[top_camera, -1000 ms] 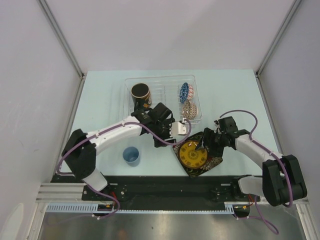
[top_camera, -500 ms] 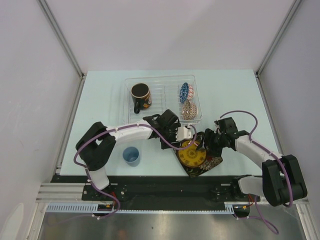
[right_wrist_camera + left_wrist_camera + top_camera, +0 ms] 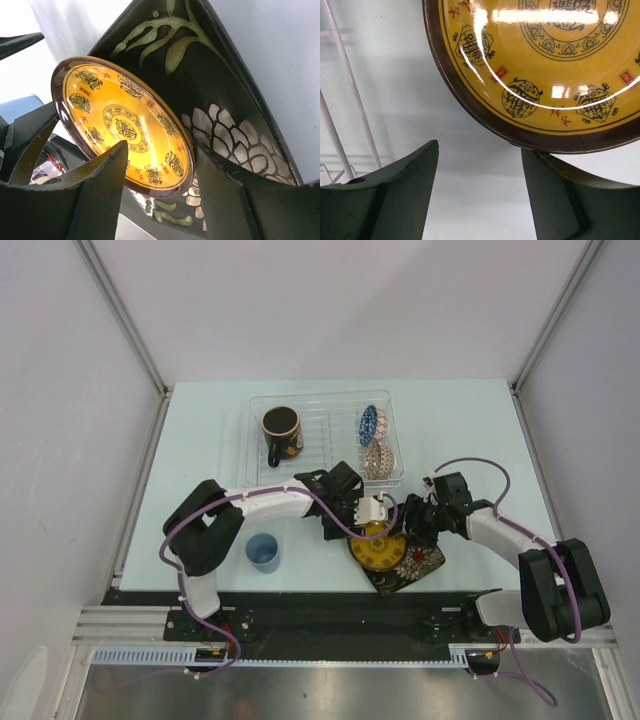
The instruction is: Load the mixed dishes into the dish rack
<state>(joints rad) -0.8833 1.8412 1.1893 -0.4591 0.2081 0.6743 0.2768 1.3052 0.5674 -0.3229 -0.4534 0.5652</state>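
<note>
The yellow round plate (image 3: 383,548) rests tilted, one edge raised, on the black floral square plate (image 3: 418,565) at the table's front. My left gripper (image 3: 366,524) is open at the plate's far-left rim. In the left wrist view the yellow plate (image 3: 545,65) sits just above my open left gripper (image 3: 479,150), close to one fingertip. My right gripper (image 3: 412,526) is open at the plate's right side. In the right wrist view the yellow plate (image 3: 125,125) leans over the black plate (image 3: 225,100), between the tips of the right gripper (image 3: 160,150).
The clear dish rack (image 3: 325,405) holds the dark mug (image 3: 282,428), the blue patterned bowl (image 3: 369,424) and the beige patterned bowl (image 3: 378,457). The light-blue cup (image 3: 262,551) stands on the table left of the plates. Rack wires (image 3: 345,100) show left of the left gripper.
My left arm has swung from the rack's front edge down to the yellow plate. The yellow plate has shifted left and tilted up off the black plate. My right gripper stayed close.
</note>
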